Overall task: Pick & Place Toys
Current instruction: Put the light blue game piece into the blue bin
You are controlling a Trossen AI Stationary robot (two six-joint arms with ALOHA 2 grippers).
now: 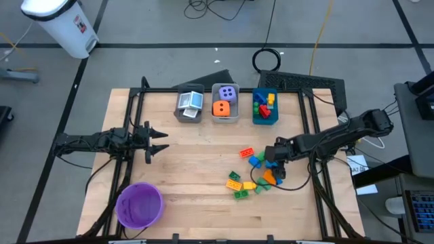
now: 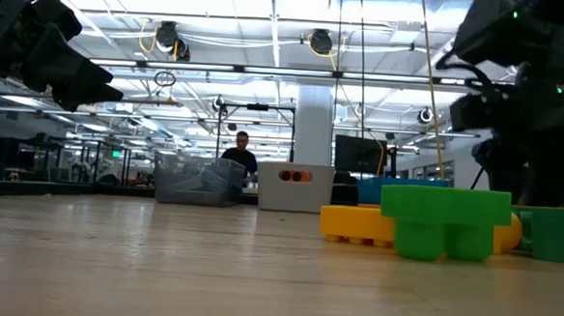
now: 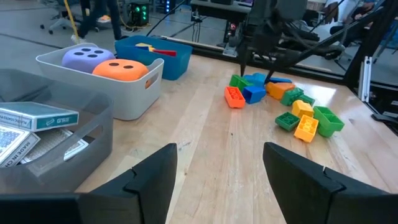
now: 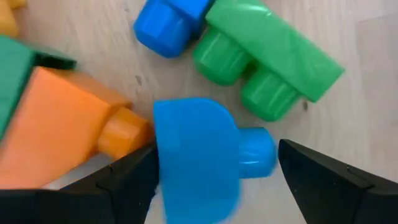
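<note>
Several multicoloured bricks (image 1: pixel 252 177) lie loose on the table at the right. My right gripper (image 1: pixel 271 166) is open and points down over them. In the right wrist view its fingers (image 4: pixel 216 152) stand on either side of a blue brick (image 4: pixel 196 155), next to an orange brick (image 4: pixel 62 118) and a green brick (image 4: pixel 267 62). My left gripper (image 1: pixel 161 142) is open and empty above the table's left half, as the left wrist view (image 3: pixel 219 149) shows. The purple and orange dice (image 1: pixel 225 100) lie in the middle bin, and the cards (image 1: pixel 190 103) in the grey bin. My right gripper comes at the blue brick from above, pointing down, with one finger on each side of it. One finger (image 4: pixel 134 177) stands right at the brick's side (image 4: pixel 163 155); I cannot tell whether it touches. The brick lies on the table.
Three bins stand in a row at the far edge; the blue bin (image 1: pixel 265 108) holds several bricks. A round purple bowl (image 1: pixel 139 204) stands at the near left. Bare wood lies between the two arms. A person shows far off in the low view (image 2: pixel 240 154).
</note>
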